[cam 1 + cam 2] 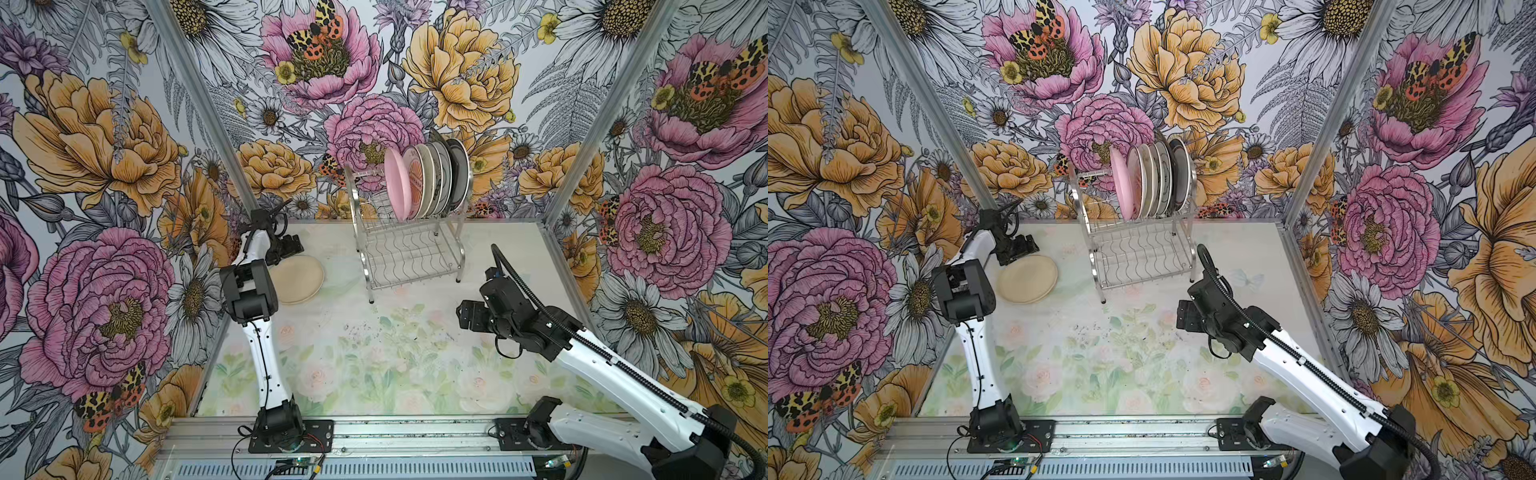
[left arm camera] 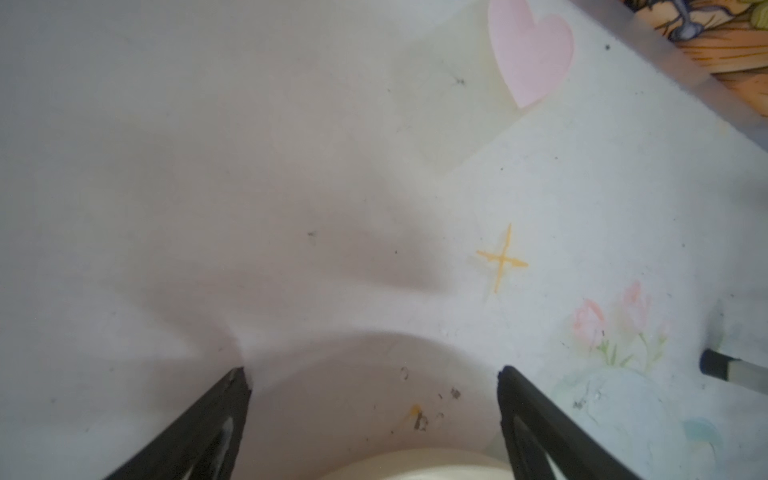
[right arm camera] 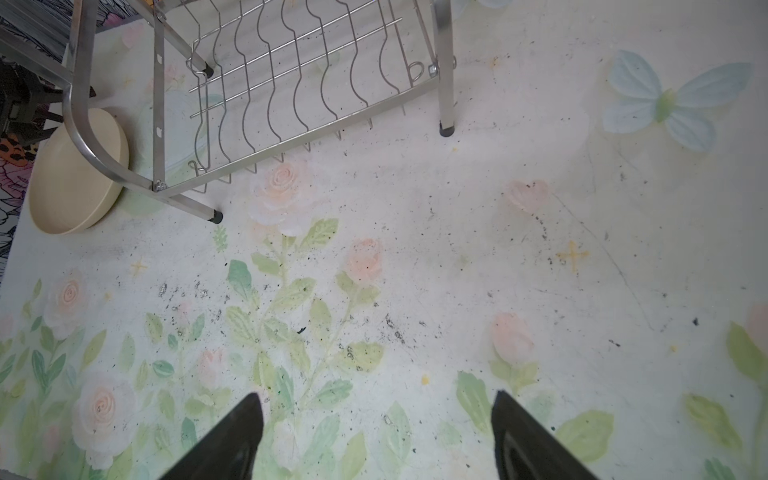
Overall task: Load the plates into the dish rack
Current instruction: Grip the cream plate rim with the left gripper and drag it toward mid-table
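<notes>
The steel dish rack [image 1: 409, 253] [image 1: 1142, 257] [image 3: 291, 83] stands at the back of the table. Several plates stand upright in its upper tier, with a pink plate [image 1: 395, 185] [image 1: 1123, 187] at the left end of the row. A plain cream plate [image 1: 297, 278] [image 1: 1027, 279] [image 3: 70, 187] lies flat on the table to the left of the rack. My left gripper [image 1: 291, 247] [image 1: 1023, 245] [image 2: 372, 374] is open over that plate's far edge, and its rim [image 2: 415, 465] shows between the fingers. My right gripper [image 1: 465, 313] [image 1: 1183, 313] [image 3: 376, 397] hangs open above bare table, in front of the rack.
Aluminium frame posts [image 1: 577, 137] and floral walls close in the table on three sides. A metal rail [image 1: 415, 432] carrying both arm bases runs along the front edge. One rack leg [image 2: 731, 370] stands close to my left gripper.
</notes>
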